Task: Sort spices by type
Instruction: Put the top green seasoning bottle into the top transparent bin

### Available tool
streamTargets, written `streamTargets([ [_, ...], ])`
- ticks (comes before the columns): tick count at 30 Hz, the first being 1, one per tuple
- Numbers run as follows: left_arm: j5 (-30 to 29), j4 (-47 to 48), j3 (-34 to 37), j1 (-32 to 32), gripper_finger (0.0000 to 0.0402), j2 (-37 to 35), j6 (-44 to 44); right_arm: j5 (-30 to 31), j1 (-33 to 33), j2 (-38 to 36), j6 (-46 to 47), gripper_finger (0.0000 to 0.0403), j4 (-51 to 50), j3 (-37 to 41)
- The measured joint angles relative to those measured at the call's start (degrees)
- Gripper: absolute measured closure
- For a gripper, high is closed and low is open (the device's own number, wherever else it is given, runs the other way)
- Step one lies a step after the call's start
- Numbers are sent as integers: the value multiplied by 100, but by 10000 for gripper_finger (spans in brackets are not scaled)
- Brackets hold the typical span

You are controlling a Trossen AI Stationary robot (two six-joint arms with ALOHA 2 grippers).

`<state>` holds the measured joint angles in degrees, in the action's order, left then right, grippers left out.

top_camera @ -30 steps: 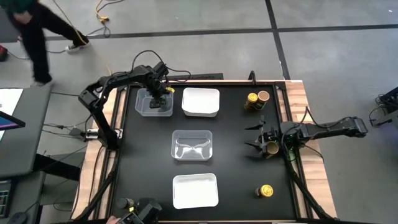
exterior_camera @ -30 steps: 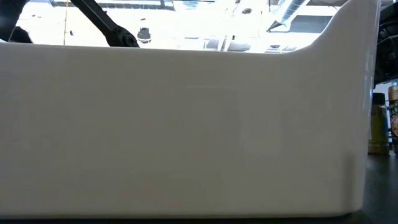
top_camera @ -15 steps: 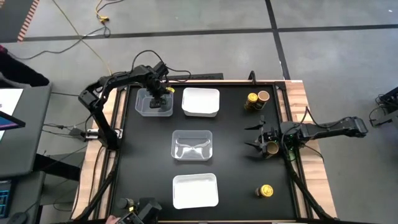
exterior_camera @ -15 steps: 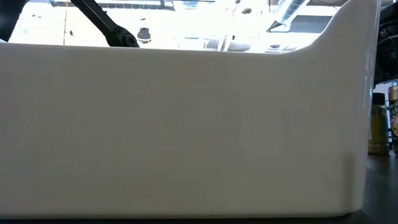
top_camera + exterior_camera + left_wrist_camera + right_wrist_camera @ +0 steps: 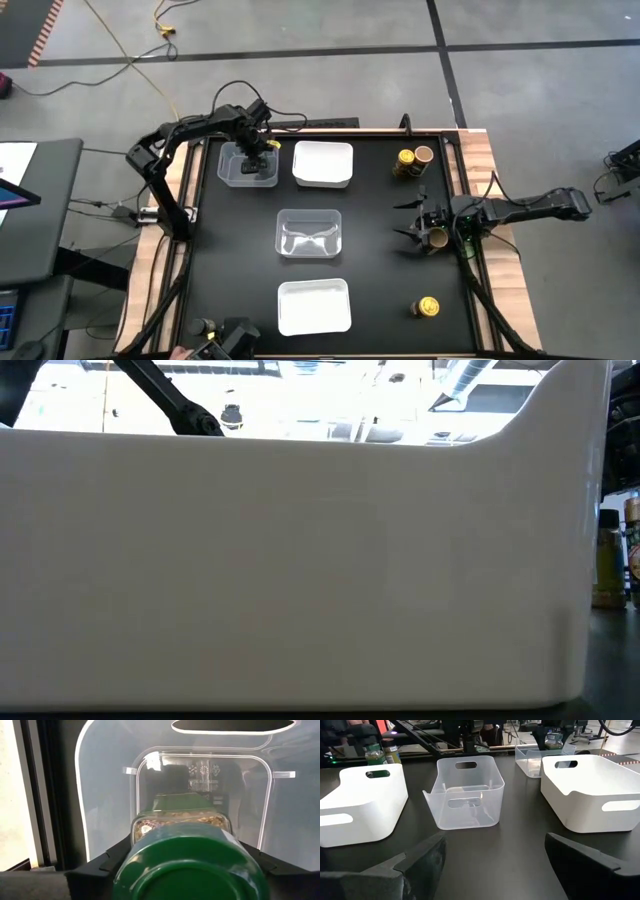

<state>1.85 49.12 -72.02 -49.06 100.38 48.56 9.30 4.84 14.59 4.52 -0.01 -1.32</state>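
**Green-lidded jar held over the far-left clear tray**

The green-lidded jar (image 5: 192, 857) sits clamped in my left claw (image 5: 258, 157), with dark fingers (image 5: 107, 865) pressing it on both sides. I see it lid-first from the wrist, and its glass shows brownish spice. The claw hangs over the clear tray (image 5: 232, 172) at the far left corner of the black surface (image 5: 380, 270). Whether the jar touches the tray floor, I cannot tell.

Just beside that tray stands a white tray (image 5: 322, 164). A second clear tray (image 5: 309, 234) sits in the middle, and another white tray (image 5: 314, 306) lies at the near edge.

My right claw (image 5: 423, 228) is low at the right side, its fingers (image 5: 420, 862) spread wide apart and gripping nothing. A tan-lidded jar (image 5: 437, 237) stands right at it, touching or nearly so.

Toward the far right corner a yellow-lidded jar (image 5: 405, 160) and another tan-lidded jar (image 5: 423, 155) stand side by side. A second yellow-lidded jar (image 5: 428, 306) stands alone near the right front corner. The low view is almost filled by a white tray wall (image 5: 300, 560).
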Motion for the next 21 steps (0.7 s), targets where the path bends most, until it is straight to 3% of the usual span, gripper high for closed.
streamTargets([
  [9,9,-2,0,0,111,0,20,-2,-2,0,2,39,0,0],
  [21,-15,173,-143,0,110,4,-171,0,-2,0,0,39,2,-2],
])
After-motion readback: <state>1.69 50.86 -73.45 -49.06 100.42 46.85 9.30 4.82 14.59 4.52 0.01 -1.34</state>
